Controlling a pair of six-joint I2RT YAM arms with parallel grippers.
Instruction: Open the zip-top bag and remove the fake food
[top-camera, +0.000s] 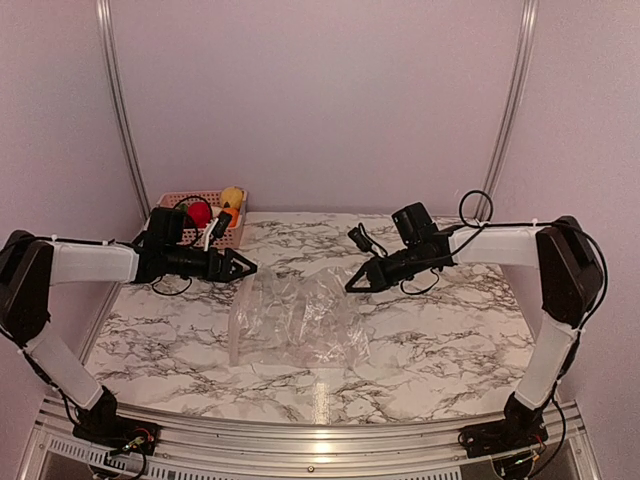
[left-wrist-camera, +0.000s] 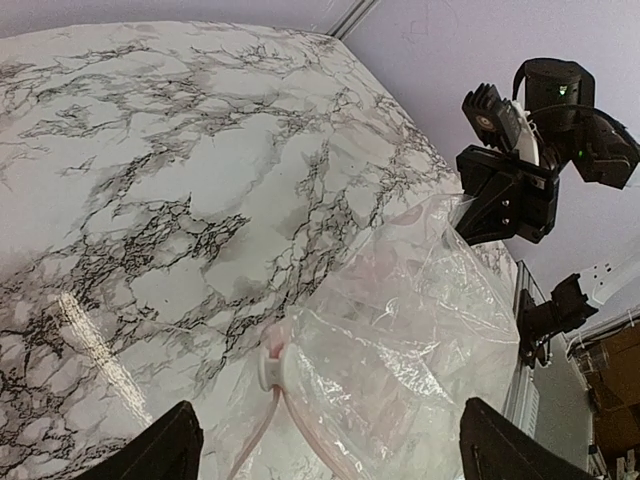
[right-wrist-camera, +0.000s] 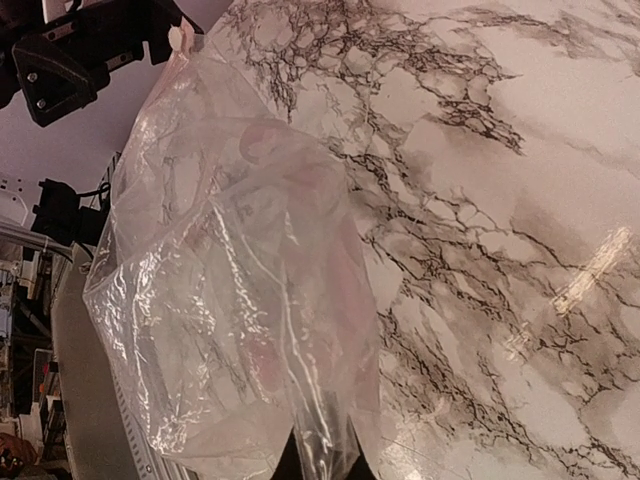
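**A:** Where is the bag, and what are your hands doing?

**B:** The bag (top-camera: 295, 322) lies crumpled on the marble-patterned table (top-camera: 450, 350), between my two hands. My right hand (top-camera: 353, 284) is pinched tight on the bag's right corner and holds that corner up off the table. My left hand (top-camera: 245, 267) is spread wide with nothing in it. It sits just at the bag's left end, near the small white slider (left-wrist-camera: 270, 365).

**A:** And the toy food?

**B:** I see none inside the bag, which looks clear right through. The glossy yellow, red and orange toy food (top-camera: 231, 197) sits in the pink slotted basket (top-camera: 180, 195), beyond the bag's left end and well apart from it. So I judge the bag to be emptied, though a fold could hide something small.

**A:** So how do you handle the bag well from here?

**B:** The film is thin, slick and crinkly, and loose folds would bunch or slip out of a grip. I'd close my left hand on the stiffer pink zip strip (left-wrist-camera: 310, 432) beside the slider, not on the slack middle. I'd come in low and level so one finger slides under the strip without pinning it to the table. The right hand's pinch should stay firm as an anchor, so the rim pulls taut between both ends and the mouth can be checked.
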